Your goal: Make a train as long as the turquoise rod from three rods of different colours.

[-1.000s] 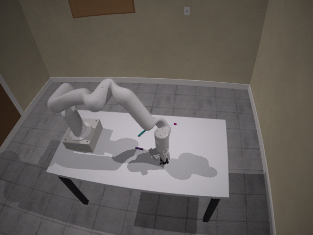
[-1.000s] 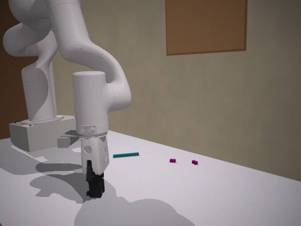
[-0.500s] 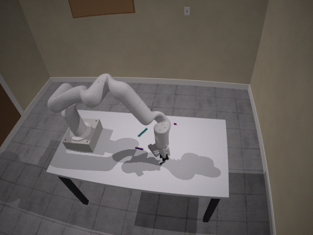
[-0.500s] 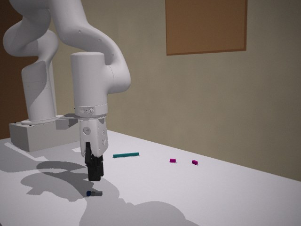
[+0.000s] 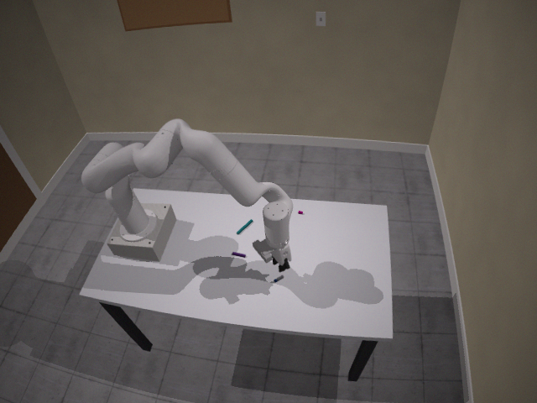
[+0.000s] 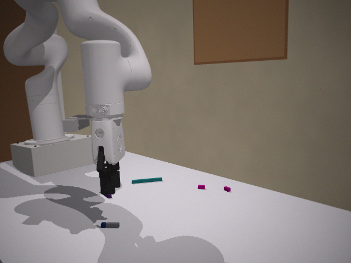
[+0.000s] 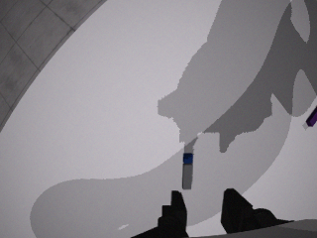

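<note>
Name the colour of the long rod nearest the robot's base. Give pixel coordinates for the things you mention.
Purple (image 5: 238,254) (image 6: 108,195) (image 7: 312,117); the top view shows it best.

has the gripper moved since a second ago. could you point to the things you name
Yes, up: the gripper (image 5: 280,265) (image 6: 110,189) (image 7: 201,207) now hangs above the grey rod (image 5: 278,278) (image 6: 112,224) (image 7: 187,177), which its fingertips were down at in the exterior view.
</note>
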`<state>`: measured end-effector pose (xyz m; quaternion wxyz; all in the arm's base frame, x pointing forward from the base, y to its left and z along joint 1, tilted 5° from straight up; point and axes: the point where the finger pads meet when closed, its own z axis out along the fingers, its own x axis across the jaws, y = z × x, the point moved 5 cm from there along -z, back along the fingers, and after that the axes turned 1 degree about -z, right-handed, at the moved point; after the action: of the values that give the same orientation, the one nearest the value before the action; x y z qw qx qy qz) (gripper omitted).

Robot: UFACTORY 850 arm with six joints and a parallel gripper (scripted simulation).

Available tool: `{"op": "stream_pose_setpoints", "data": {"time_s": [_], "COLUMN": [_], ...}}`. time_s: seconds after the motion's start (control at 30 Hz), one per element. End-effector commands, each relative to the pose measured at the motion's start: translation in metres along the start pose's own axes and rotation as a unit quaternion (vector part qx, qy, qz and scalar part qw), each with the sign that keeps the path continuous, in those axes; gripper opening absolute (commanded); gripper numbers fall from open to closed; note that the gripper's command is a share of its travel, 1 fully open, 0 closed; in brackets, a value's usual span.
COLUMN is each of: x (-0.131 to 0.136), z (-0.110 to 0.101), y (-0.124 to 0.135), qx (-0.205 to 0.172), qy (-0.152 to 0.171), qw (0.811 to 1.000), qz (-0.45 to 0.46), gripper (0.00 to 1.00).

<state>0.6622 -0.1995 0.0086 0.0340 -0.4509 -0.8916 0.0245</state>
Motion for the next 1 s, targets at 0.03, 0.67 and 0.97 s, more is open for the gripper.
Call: {"op": "stream_pose_setpoints", "data": {"time_s": [0.03, 0.67, 0.97], "x": [-0.001, -0.001, 0.055], "z": [-0.002, -0.002, 0.009], "y": [0.001, 0.001, -0.014], "qx": [-0.001, -0.001, 0.001], "qy": [-0.001, -0.001, -0.003], "qw": [1.000, 1.000, 0.992], "qz": [0.000, 0.000, 0.126], "gripper": [1.00, 1.00, 1.00]}}
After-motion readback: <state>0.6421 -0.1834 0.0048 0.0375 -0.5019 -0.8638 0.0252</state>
